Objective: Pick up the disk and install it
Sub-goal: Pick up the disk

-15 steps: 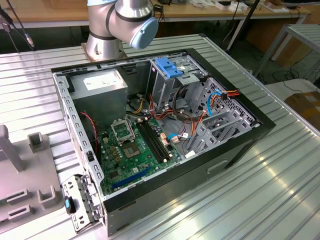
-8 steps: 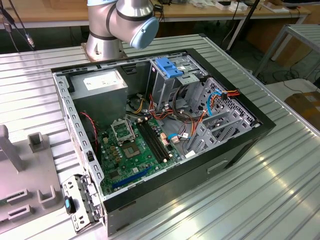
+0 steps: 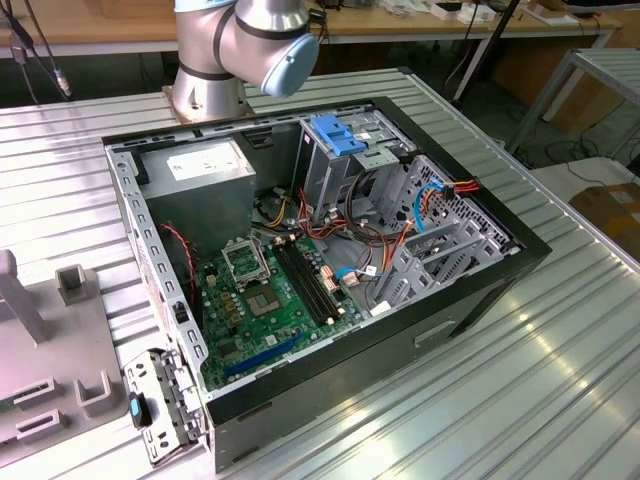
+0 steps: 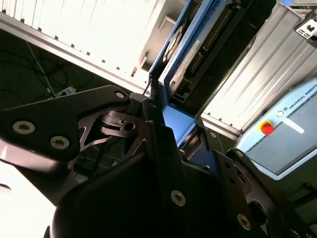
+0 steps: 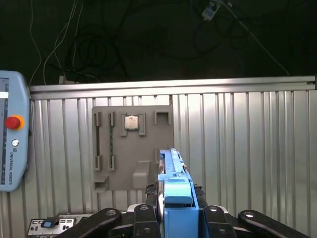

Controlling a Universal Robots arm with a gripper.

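An open computer case (image 3: pixel 340 372) lies on a ribbed metal surface (image 3: pixel 520 380), its green motherboard (image 3: pixel 265 310) exposed; in the exterior view, a grey parts fixture (image 3: pixel 60 345) sits at its eight o'clock.

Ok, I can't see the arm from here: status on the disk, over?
Gripper shut on disk. Disk edge-on, clear of table. Computer case open, cables loose beside drive cage.

Ribbed silver sheet-metal table (image 3: pixel 500 400) covered most of the exterior view and carried bright glare across its lower centre. A wooden workbench (image 3: pixel 100 22) ran along the top edge, and a grey metal frame table (image 3: pixel 610 62) stood at upper right. Dark floor (image 3: pixel 555 135) with loose cables lay below these, with a cardboard box (image 3: pixel 610 205) at the right edge.
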